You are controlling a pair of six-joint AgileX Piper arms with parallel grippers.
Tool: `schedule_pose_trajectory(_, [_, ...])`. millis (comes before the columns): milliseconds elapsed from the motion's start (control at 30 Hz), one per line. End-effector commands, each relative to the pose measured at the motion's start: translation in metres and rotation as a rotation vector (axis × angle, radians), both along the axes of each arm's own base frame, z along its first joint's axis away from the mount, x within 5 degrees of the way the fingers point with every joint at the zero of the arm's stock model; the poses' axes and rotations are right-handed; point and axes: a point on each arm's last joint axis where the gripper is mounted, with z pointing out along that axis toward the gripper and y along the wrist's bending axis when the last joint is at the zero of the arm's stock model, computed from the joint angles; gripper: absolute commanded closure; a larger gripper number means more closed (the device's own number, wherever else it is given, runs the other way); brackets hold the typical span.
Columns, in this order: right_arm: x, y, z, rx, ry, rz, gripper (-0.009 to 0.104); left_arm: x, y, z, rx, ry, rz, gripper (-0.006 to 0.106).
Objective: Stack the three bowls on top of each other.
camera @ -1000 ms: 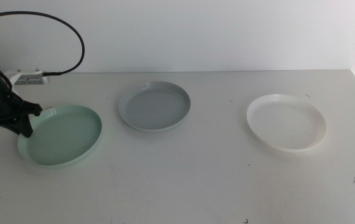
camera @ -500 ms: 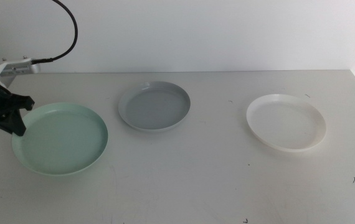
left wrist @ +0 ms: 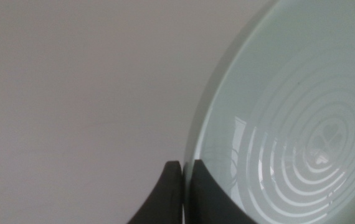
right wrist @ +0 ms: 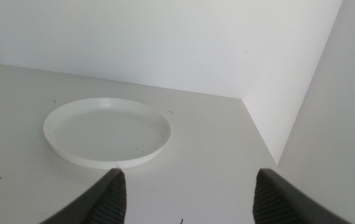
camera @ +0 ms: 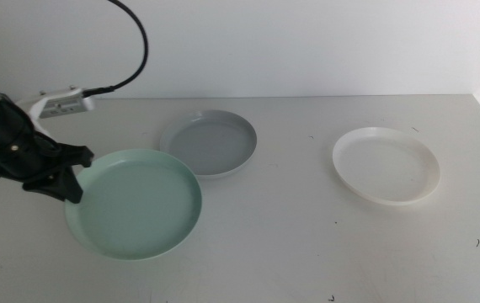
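The left gripper (camera: 65,181) clamps the left rim of the mint green bowl (camera: 135,204), whose far edge overlaps the grey bowl (camera: 209,143) at the table's (camera: 290,244) middle. The white bowl (camera: 386,165) sits well apart to the right.

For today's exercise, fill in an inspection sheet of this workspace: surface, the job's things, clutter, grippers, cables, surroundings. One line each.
Surface: white table with a few small dark specks.
Job's things: mint green shallow round plastic bowl held by its rim, overlapping the near edge of the grey shallow round plastic bowl in the middle view; white shallow round plastic bowl apart to the right, unstacked.
Clutter: nothing seen.
Grippers: left gripper shut on the mint green bowl's rim; right gripper open, waiting near the white bowl.
Cables: black cable arching above the left arm.
Surroundings: plain white walls behind and at right.
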Motion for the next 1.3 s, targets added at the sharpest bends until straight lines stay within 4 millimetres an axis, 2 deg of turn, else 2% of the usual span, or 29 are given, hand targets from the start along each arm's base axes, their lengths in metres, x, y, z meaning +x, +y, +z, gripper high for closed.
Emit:
schedule_pose_trajectory(0, [-0.002, 0.0, 0.011, -0.026, -0.109, 0.002, 0.043, -0.001, -0.024, 0.023, -0.044, -0.075, 0.017, 0.1])
schedule_pose_trajectory(333, [-0.002, 0.0, 0.011, -0.026, -0.109, 0.002, 0.043, -0.002, -0.12, 0.012, -0.098, -0.091, -0.037, 0.1])
schedule_pose_trajectory(600, [-0.002, 0.0, 0.011, -0.026, -0.109, 0.002, 0.043, -0.009, -0.185, -0.014, -0.18, -0.073, -0.096, 0.1])
schedule_pose_trajectory(767, [-0.002, 0.0, 0.011, -0.026, -0.109, 0.002, 0.043, -0.01, -0.204, -0.029, -0.195, -0.062, -0.103, 0.1])
schedule_pose_trajectory(1067, [-0.002, 0.0, 0.011, -0.026, -0.109, 0.002, 0.043, -0.005, -0.206, -0.045, -0.185, -0.051, -0.089, 0.1])
schedule_pose_trajectory(1167, [-0.002, 0.0, 0.011, -0.026, -0.109, 0.002, 0.043, -0.004, -0.206, -0.045, -0.184, -0.06, -0.087, 0.091])
schedule_pose_trajectory(1267, [-0.002, 0.0, 0.011, -0.026, -0.109, 0.002, 0.043, -0.004, -0.205, -0.045, -0.182, -0.06, -0.087, 0.073])
